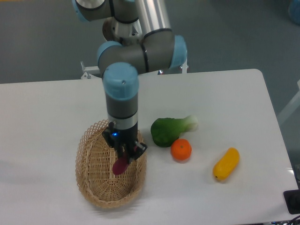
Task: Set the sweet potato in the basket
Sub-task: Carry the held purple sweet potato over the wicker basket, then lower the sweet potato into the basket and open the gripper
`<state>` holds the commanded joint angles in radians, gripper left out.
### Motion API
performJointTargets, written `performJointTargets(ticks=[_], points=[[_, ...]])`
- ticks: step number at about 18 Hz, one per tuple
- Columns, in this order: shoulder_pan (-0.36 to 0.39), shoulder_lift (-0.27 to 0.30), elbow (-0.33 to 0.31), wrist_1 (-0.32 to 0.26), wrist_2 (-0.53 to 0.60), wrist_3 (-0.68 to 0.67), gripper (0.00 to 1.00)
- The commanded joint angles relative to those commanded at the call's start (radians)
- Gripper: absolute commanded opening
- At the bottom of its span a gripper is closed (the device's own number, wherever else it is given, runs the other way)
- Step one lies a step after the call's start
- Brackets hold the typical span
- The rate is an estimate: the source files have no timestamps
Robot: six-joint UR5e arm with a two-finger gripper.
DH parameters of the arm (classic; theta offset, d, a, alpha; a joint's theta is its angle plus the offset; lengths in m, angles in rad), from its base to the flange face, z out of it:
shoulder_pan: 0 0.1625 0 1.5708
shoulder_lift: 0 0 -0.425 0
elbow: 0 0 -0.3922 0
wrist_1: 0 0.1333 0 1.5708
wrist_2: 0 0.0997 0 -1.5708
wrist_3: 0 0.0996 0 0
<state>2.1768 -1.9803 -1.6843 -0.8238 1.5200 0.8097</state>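
The sweet potato (120, 166) is a small dark magenta tuber hanging from my gripper (126, 156), which is shut on its upper end. The gripper points straight down over the oval tan wicker basket (91, 171) at the table's front left. The sweet potato hangs inside the basket's rim, over its right half; whether it is touching the woven bottom or how far above it, I cannot tell. The arm's wrist hides the basket's far right rim.
A green leafy vegetable (169, 130) lies right of the basket. A round orange (181, 150) sits just in front of it. A yellow oblong vegetable (226, 163) lies further right. The white table's front edge (197, 220) is close below the basket.
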Motion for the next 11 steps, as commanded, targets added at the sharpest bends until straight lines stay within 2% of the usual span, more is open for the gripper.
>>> performJointTargets(ticks=[7, 11], points=[[-0.022, -0.046, -0.003, 0.002, 0.039, 0.034, 0.23], [-0.031, -0.052, -0.015, 0.002, 0.04, 0.034, 0.25]])
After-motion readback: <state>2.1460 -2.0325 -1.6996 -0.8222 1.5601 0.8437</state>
